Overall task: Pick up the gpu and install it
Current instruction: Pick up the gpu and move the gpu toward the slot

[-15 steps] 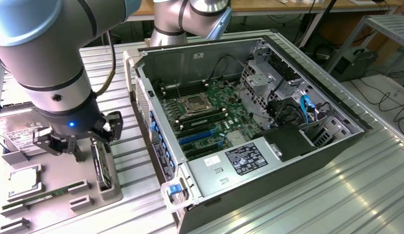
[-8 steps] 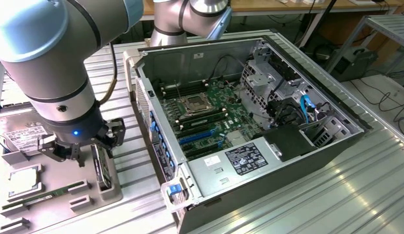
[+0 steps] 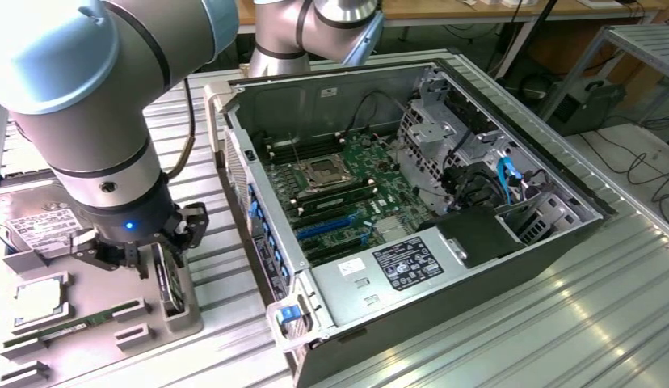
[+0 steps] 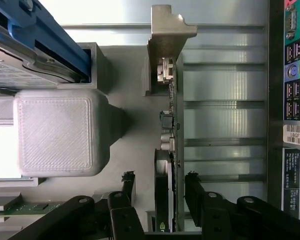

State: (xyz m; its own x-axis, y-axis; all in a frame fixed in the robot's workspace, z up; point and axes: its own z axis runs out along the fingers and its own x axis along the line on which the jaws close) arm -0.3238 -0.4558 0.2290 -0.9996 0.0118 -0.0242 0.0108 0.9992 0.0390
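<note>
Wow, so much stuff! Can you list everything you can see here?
gpu: one, green with a silver bracket, standing on edge in a grey holder.
computer case: one, black and silver, lying open on the metal table.
motherboard: one, green, inside the case.
power supply: one, silver with a black label, inside the case beside the motherboard.
hard drive: one, silver with a white label, on the grey tray.
RAM stick: one, green, on the tray.
robot arm: one, grey and pale blue, above the tray.
gripper: one, black, open, a finger on either side of the gpu.
</note>
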